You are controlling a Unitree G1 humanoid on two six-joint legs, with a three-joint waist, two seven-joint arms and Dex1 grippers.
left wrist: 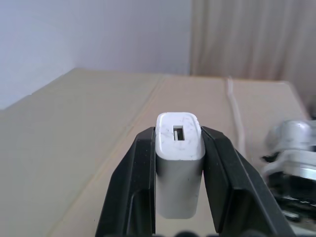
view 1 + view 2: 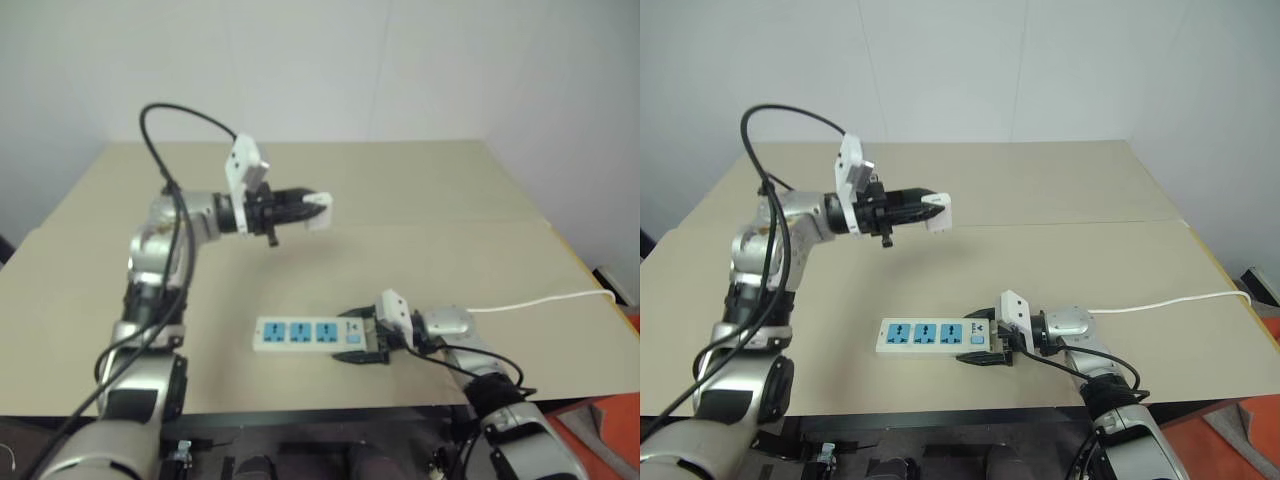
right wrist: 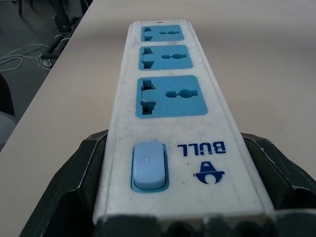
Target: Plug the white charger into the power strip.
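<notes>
The white charger (image 2: 319,212) hangs in the air above the table, clamped between the two black fingers of my left gripper (image 2: 312,210), which points level toward the right. In the left wrist view the charger (image 1: 179,163) fills the gap between the fingers, its USB slot facing the camera. The power strip (image 2: 308,334), a white bar with three blue socket faces, lies flat near the table's front edge, below the charger. My right gripper (image 2: 366,338) clasps the strip's switch end (image 3: 183,163), one finger on each long side.
The tan table (image 2: 420,190) stretches back to a white wall. A thin white cord (image 2: 545,299) runs from my right wrist area toward the table's right edge. A black cable (image 2: 180,115) loops above my left arm.
</notes>
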